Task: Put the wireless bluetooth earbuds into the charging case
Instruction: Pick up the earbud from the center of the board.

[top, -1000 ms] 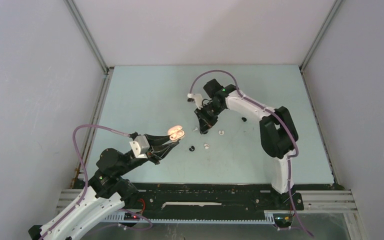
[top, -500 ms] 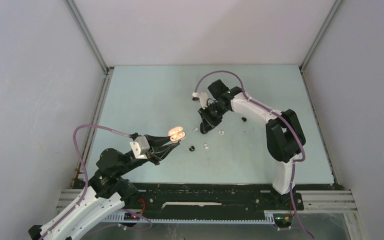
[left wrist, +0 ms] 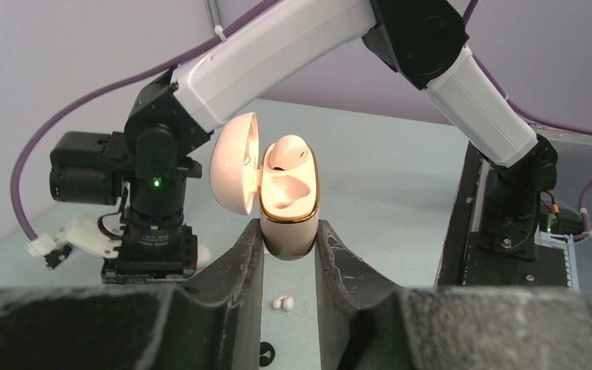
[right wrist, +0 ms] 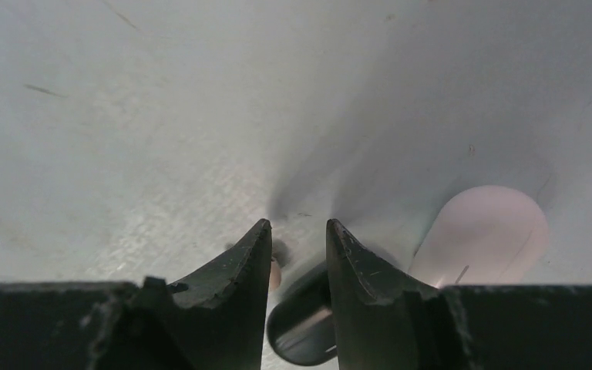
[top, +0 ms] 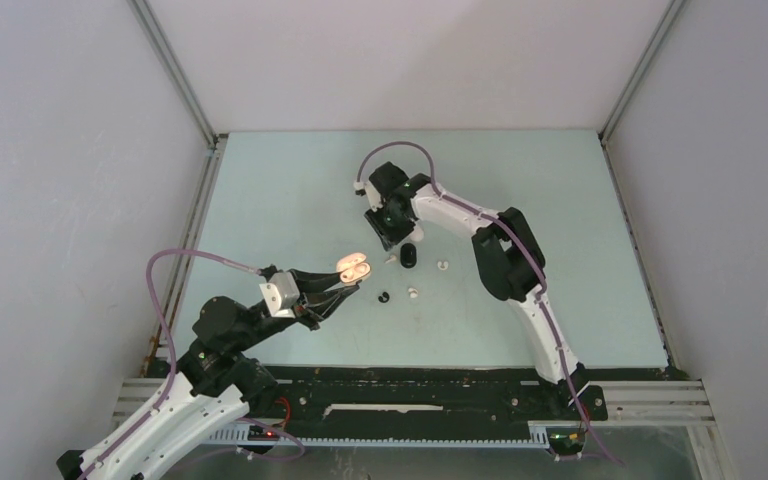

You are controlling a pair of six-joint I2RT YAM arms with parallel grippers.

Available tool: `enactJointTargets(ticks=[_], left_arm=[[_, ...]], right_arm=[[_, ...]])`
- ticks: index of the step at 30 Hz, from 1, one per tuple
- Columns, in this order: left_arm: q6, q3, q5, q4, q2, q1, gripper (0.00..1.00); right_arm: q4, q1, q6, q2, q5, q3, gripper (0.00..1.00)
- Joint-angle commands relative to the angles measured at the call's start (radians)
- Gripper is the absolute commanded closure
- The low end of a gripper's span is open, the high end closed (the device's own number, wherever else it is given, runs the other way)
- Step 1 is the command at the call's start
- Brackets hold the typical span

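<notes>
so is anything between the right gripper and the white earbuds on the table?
Partly: the black case lies between the right gripper and one white earbud; the other looks clear.

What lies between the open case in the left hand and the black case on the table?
A tiny white earbud on the table, seen in the top view.

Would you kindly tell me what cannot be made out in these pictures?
Right wrist view: blur smears the pink shape and the dark rounded thing, which is partly behind the right pincer and cut by the bottom edge.
Top view: the loose earbuds are too small to tell their pose.
Left wrist view: the left pincer covers part of the table.
</notes>
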Motion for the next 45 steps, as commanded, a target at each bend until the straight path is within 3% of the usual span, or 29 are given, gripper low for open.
enactJointTargets(ticks=[1,18,45], left_arm=[[-0.006,0.011,-0.011,0.015,0.007,0.006,1.0],[-0.014,0.015,0.006,0.014,0.007,0.007,1.0],[-0.015,0.018,0.022,0.012,0.014,0.007,1.0]], right_arm=[[-0.012,0.015,0.002,0.016,0.088,0.035,0.65],[0.036,0.076,-0.06,-0.108,0.112,-0.204,0.63],[0.065,0.083,-0.051,-0.223,0.104,-0.349,0.62]])
